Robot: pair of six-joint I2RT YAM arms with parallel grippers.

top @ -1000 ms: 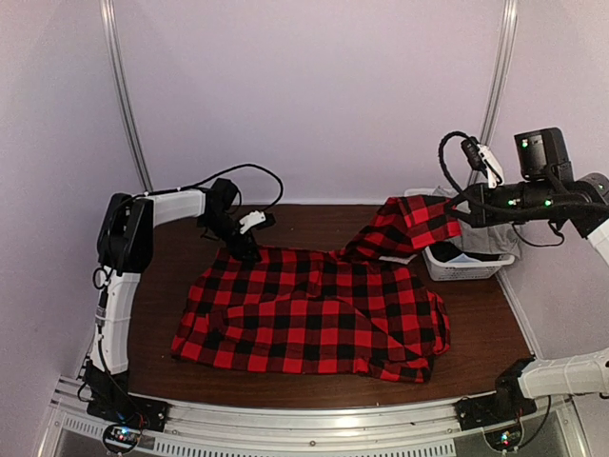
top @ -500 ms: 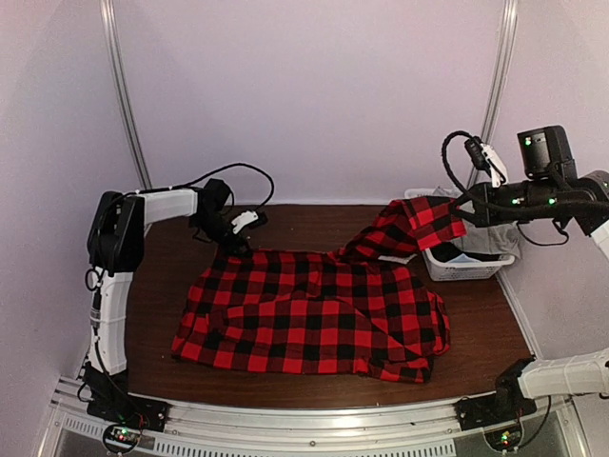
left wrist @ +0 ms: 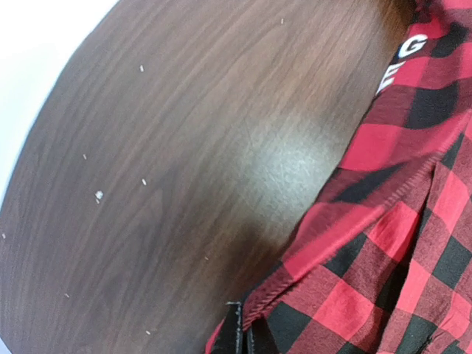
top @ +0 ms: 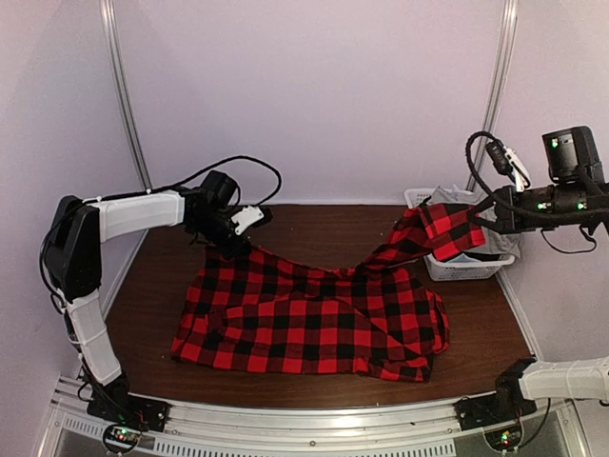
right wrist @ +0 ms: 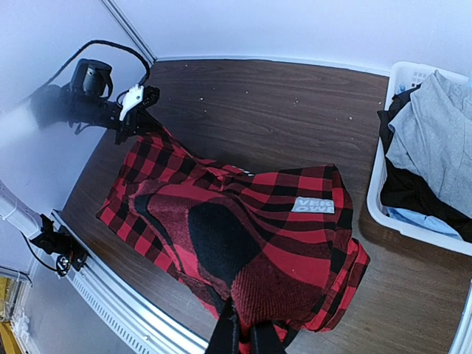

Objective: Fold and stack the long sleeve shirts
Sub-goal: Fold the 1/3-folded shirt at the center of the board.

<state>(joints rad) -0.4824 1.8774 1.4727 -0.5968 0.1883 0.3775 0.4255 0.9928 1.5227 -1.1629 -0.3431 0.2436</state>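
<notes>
Jaws of both arms are pinched shut on the shirt, one at each far end.

Our left jaws clamp the hemmed edge of the red-and-black buffalo-check flannel shirt (top: pixel 314 319) low at the far left of the dark brown wooden table (top: pixel 314 221). Our right jaws grip a bunched fold of it held up in the air, just beside the white plastic mesh basket (top: pixel 471 269) of other clothes. Most of the cloth lies spread across the middle of the table, rising in a ridge toward the lifted end. We judge it light, soft and limp: it sags between the two holds and will wrinkle wherever it goes slack. The brushed weave should not slip, so we would take hold at stitched hems, shoulder seams or the collar, where the layers are doubled.
</notes>
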